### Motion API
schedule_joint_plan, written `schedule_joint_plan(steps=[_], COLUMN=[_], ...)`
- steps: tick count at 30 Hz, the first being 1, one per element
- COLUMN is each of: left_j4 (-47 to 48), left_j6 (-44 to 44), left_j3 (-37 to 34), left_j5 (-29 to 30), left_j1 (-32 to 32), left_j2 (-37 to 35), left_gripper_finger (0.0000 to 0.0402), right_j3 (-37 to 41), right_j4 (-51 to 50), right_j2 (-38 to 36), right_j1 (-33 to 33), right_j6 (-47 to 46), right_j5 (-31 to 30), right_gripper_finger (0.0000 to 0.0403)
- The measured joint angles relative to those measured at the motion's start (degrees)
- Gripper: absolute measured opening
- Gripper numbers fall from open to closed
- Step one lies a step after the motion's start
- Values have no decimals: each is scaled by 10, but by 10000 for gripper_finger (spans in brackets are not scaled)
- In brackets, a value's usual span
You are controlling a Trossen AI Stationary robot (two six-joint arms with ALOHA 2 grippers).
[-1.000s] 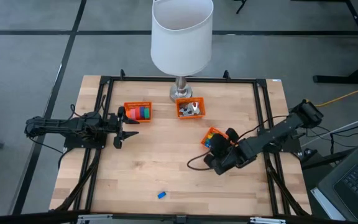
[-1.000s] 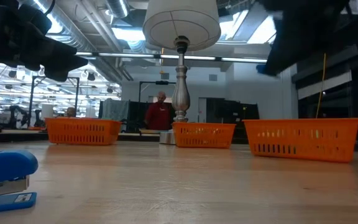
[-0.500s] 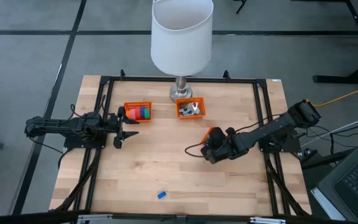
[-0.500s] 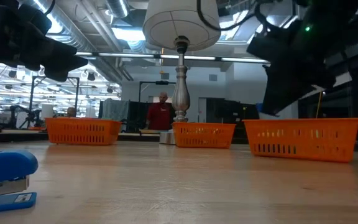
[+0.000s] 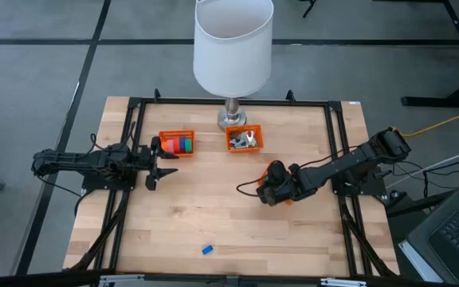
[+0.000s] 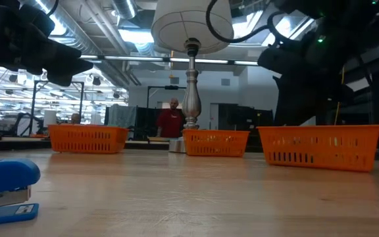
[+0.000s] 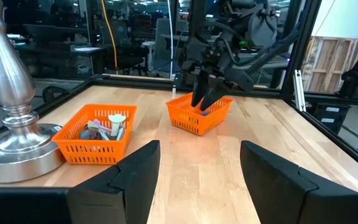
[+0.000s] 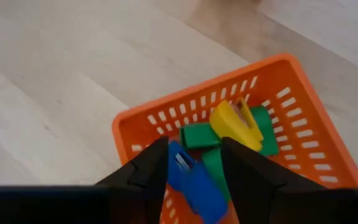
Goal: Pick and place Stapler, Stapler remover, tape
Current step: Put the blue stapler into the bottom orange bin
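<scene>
My right gripper [image 5: 274,190] hangs over an orange basket [image 8: 303,118] at the table's right middle, fingers open and slanting down into it. In the basket lie green, yellow [image 8: 232,121] and blue staplers; the blue one [image 8: 191,180] sits between my fingers. Another blue stapler [image 5: 207,249] lies flat on the table near the front edge. Rolls of tape [image 5: 180,145] fill a basket at the far left. My left gripper [image 7: 201,168] waits open at the left, pointing level. My right gripper's fingers stand on either side of the blue stapler [image 8: 180,163], coming from above at a slant. The gap is wider than the stapler, which lies on the others in the basket. Whether one finger [image 8: 148,168] still touches it, I cannot tell.
A third orange basket [image 5: 244,139] with pale silvery pieces stands beside a lamp's metal base [image 5: 231,120], whose white shade [image 5: 233,44] overhangs the far middle. A black frame [image 5: 134,119] runs round the table. Bare wood lies in the middle and front. A person [image 6: 170,122] stands far behind.
My right gripper has gone toward the far edge and down, from just near of the right-hand basket to over it, rolling a little. The basket is now mostly hidden under it in the high view. The left arm has kept still.
</scene>
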State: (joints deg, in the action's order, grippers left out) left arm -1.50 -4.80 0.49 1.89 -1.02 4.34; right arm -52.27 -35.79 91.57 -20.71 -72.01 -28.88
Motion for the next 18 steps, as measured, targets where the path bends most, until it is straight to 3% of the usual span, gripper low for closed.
schedule_joint_plan(steps=[9, 18], left_j4=[0, 0], left_j6=[0, 0], left_j3=[0, 0], left_j5=[0, 0], left_j1=[0, 0], left_j2=[0, 0], left_gripper_finger=[219, 219], right_j3=[-10, -63], right_j4=[17, 11], right_j2=[0, 0], right_j1=[14, 13], right_j6=[18, 81], right_j5=[17, 22], right_gripper_finger=[205, 210])
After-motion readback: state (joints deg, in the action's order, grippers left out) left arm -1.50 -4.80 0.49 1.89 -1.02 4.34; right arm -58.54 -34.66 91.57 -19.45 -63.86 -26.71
